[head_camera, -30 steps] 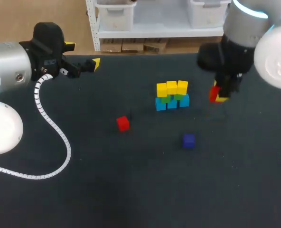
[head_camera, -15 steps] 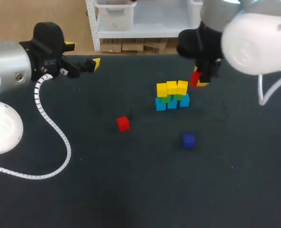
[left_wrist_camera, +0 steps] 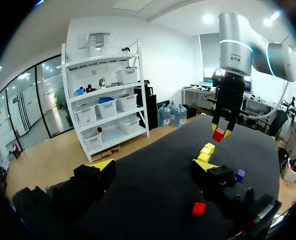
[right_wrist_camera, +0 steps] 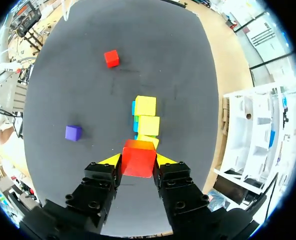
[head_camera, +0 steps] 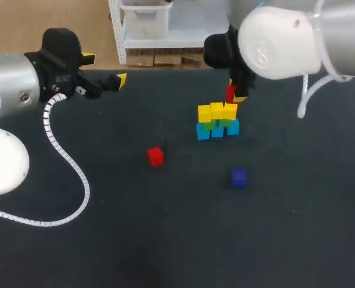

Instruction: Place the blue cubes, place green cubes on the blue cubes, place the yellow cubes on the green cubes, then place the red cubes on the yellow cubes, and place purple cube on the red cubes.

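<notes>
The right gripper (right_wrist_camera: 138,161) clamps 1 red cube (head_camera: 230,93) just above the 3 yellow cubes (head_camera: 217,111), poised over the row's end for placing; the left gripper (left_wrist_camera: 153,167), spread wide, hangs aside, clear of the spare red cube (head_camera: 155,156) and purple cube (head_camera: 238,177)

My right arm comes in from the right and stops short of the middle, its wrist turned straight down. My right pincer (head_camera: 233,96) is closed on a red cube (right_wrist_camera: 138,159), one yellow tip pressed to each opposite side, and holds it up off the bench (head_camera: 165,240). My left arm lies level at the left, wrist pointing sideways toward the other arm, and my left pincer (head_camera: 105,69) hangs above the bench with its fingers spread wide.
</notes>
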